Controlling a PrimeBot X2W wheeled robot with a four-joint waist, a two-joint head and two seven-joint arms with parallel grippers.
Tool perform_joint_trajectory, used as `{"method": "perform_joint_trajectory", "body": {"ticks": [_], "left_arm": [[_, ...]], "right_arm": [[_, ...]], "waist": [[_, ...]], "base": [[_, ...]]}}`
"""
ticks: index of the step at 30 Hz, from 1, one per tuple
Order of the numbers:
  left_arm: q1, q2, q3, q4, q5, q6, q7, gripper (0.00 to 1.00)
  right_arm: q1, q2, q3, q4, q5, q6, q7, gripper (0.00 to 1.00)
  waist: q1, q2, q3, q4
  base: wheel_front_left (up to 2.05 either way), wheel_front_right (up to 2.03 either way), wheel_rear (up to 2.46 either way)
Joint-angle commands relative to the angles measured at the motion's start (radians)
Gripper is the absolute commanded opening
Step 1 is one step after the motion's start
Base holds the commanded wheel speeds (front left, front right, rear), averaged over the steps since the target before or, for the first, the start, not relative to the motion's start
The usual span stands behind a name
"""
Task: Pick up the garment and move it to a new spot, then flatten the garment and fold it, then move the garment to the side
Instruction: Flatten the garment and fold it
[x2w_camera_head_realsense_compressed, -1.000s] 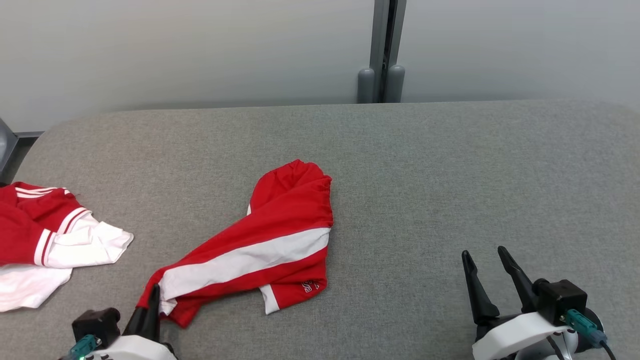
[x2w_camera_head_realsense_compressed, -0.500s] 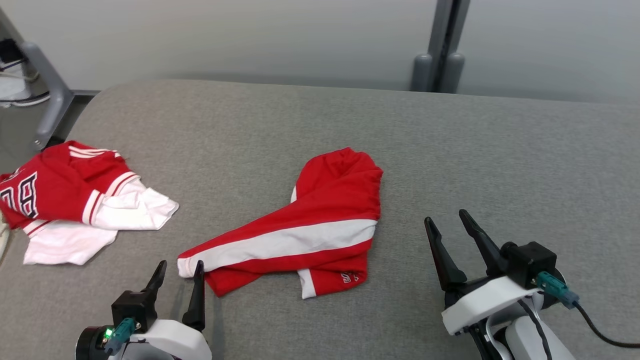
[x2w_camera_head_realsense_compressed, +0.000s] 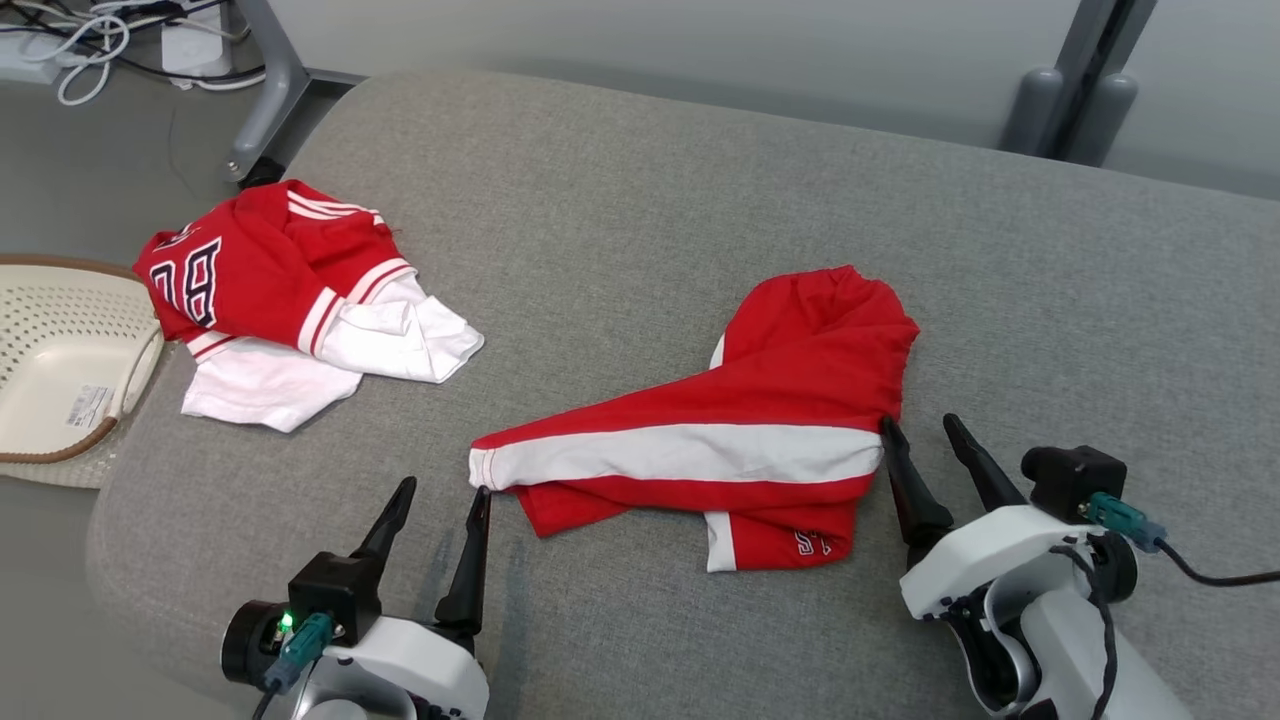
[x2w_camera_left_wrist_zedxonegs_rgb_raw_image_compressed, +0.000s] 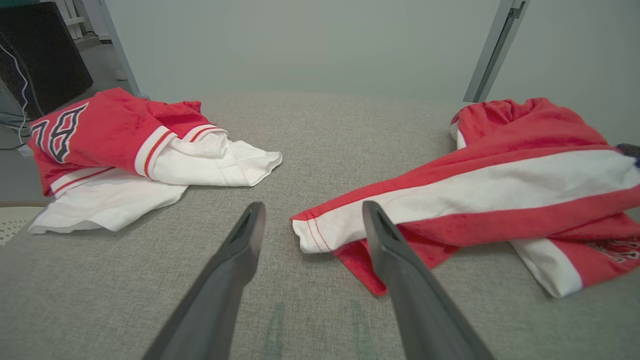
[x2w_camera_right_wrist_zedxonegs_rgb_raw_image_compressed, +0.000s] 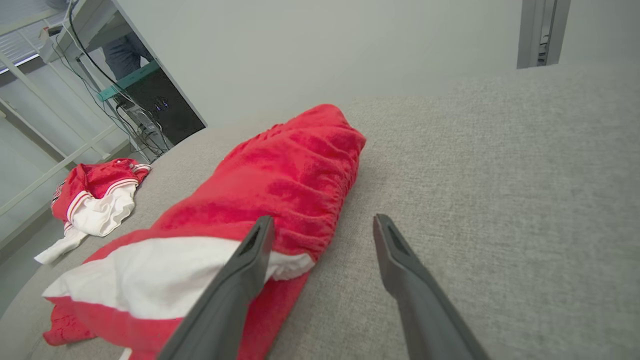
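Note:
The garment (x2w_camera_head_realsense_compressed: 700, 450), red with a broad white stripe, lies crumpled in the middle of the grey padded table (x2w_camera_head_realsense_compressed: 640, 200). My left gripper (x2w_camera_head_realsense_compressed: 444, 490) is open, low over the table, its right fingertip just beside the garment's left hem. In the left wrist view that hem (x2w_camera_left_wrist_zedxonegs_rgb_raw_image_compressed: 310, 232) lies loose on the table past the spread fingers of the left gripper (x2w_camera_left_wrist_zedxonegs_rgb_raw_image_compressed: 314, 205). My right gripper (x2w_camera_head_realsense_compressed: 917, 423) is open at the garment's right edge. In the right wrist view the right gripper (x2w_camera_right_wrist_zedxonegs_rgb_raw_image_compressed: 324, 219) has its left finger over the gathered red cloth (x2w_camera_right_wrist_zedxonegs_rgb_raw_image_compressed: 280, 185).
A second piece of clothing, a red and white jersey (x2w_camera_head_realsense_compressed: 270, 270) with dark numbers, lies bunched near the table's far left edge. A cream perforated basket (x2w_camera_head_realsense_compressed: 50, 380) stands beside the table on the left. Cables (x2w_camera_head_realsense_compressed: 90, 30) and a metal leg (x2w_camera_head_realsense_compressed: 260, 90) are on the floor beyond.
My left gripper has opened and let go of the garment's hem, which now rests on the table. The head camera has swung left, bringing the basket into view. The right gripper now stands against the garment's right edge.

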Motion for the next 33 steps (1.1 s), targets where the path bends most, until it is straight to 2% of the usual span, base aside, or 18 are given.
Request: {"method": "perform_joint_trajectory", "body": {"ticks": [1, 4, 5, 6, 7, 8, 9, 10, 11, 14, 20, 28, 33], "left_arm": [[-0.022, 0.003, -0.009, -0.011, -0.008, 0.004, 0.0, 1.0], [-0.029, 0.003, -0.036, -0.024, -0.016, 0.006, -0.001, 1.0], [-0.033, 0.003, -0.051, -0.027, -0.021, 0.008, -0.001, 1.0], [-0.037, 0.003, -0.058, -0.028, -0.022, 0.007, -0.001, 1.0], [-0.041, 0.004, -0.066, -0.03, -0.026, 0.007, -0.001, 1.0], [-0.041, 0.004, -0.066, -0.03, -0.026, 0.007, -0.001, 1.0], [-0.045, 0.003, -0.072, -0.032, -0.03, 0.01, -0.001, 1.0], [-0.048, 0.004, -0.077, -0.034, -0.034, 0.009, -0.001, 1.0], [-0.048, 0.004, -0.083, -0.034, -0.037, 0.009, -0.001, 1.0], [-0.046, 0.004, -0.09, -0.036, -0.042, 0.012, -0.001, 1.0], [-0.026, 0.003, -0.094, -0.029, -0.033, 0.005, -0.001, 1.0], [-0.013, 0.003, -0.113, -0.011, -0.025, -0.004, -0.001, 1.0], [-0.02, 0.004, -0.134, -0.003, -0.041, 0.001, -0.001, 1.0]], "right_arm": [[-0.021, -0.008, -0.011, 0.021, 0.02, 0.0, 0.0, 1.0], [-0.048, -0.007, -0.006, 0.077, 0.06, 0.0, 0.0, 1.0], [-0.069, -0.007, 0.008, 0.11, 0.073, 0.0, 0.0, 0.97], [-0.077, -0.006, 0.014, 0.123, 0.084, 0.0, 0.0, 0.87], [-0.086, -0.006, 0.02, 0.135, 0.093, 0.0, 0.0, 0.71], [-0.086, -0.006, 0.02, 0.135, 0.093, 0.0, 0.0, 0.71], [-0.094, -0.004, 0.026, 0.146, 0.099, 0.0, 0.0, 0.48], [-0.099, -0.004, 0.031, 0.153, 0.106, 0.0, 0.0, 0.31], [-0.104, -0.003, 0.042, 0.16, 0.116, 0.0, 0.0, 0.0], [-0.114, -0.004, 0.053, 0.157, 0.139, 0.0, 0.0, 0.0], [-0.088, -0.009, -0.03, 0.065, 0.108, 0.0, 0.0, 0.0], [-0.005, -0.008, -0.139, -0.014, -0.041, 0.0, 0.0, 0.0], [0.037, -0.007, -0.198, -0.066, -0.143, 0.0, 0.0, 0.0]], "waist": [[0.0, 0.0, 0.016, 0.017], [0.0, 0.0, 0.029, 0.028], [0.0, 0.0, 0.038, 0.032], [0.0, 0.0, 0.043, 0.034], [0.0, 0.0, 0.049, 0.034], [0.0, 0.0, 0.049, 0.034], [0.0, 0.0, 0.053, 0.035], [0.0, 0.0, 0.056, 0.035], [0.0, 0.0, 0.058, 0.035], [0.0, 0.0, 0.06, 0.027], [0.0, 0.0, 0.026, -0.041], [0.0, 0.0, -0.047, -0.205], [0.0, 0.0, -0.061, -0.271]], "base": [[0.0, 0.0, 0.0], [0.0, 0.0, 0.0], [0.0, 0.0, 0.0], [0.0, 0.0, 0.0], [0.0, 0.0, 0.0], [0.0, 0.0, 0.0], [0.0, 0.0, 0.0], [0.0, 0.0, 0.0], [0.0, 0.0, 0.0], [0.0, 0.0, 0.0], [0.0, 0.0, 0.0], [0.0, 0.0, 0.0], [0.0, 0.0, 0.0]]}}
